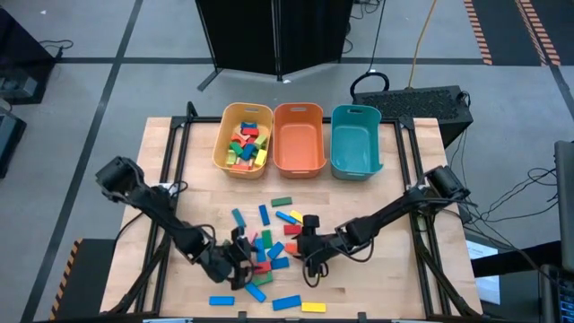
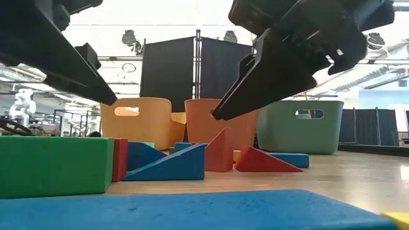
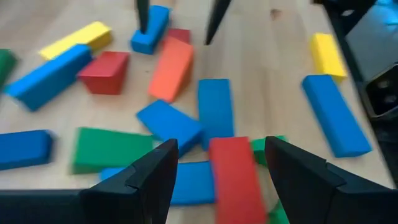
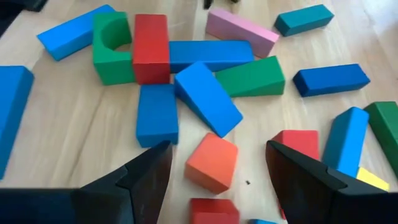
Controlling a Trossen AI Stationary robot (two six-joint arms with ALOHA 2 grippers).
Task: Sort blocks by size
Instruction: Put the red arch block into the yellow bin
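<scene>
yellow bin holds blocks; orange bin, teal bin bare.

Matt painted wooden blocks lie on a smooth, pale wooden table.

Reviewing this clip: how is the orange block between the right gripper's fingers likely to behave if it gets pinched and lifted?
The orange block looks like rigid painted wood, so it probably won't flex. It is small, likely light. It appears wedge-shaped and lies skewed to the open right gripper, so the fingers may slip on a slanted face or twist it. It shouldn't roll.
</scene>
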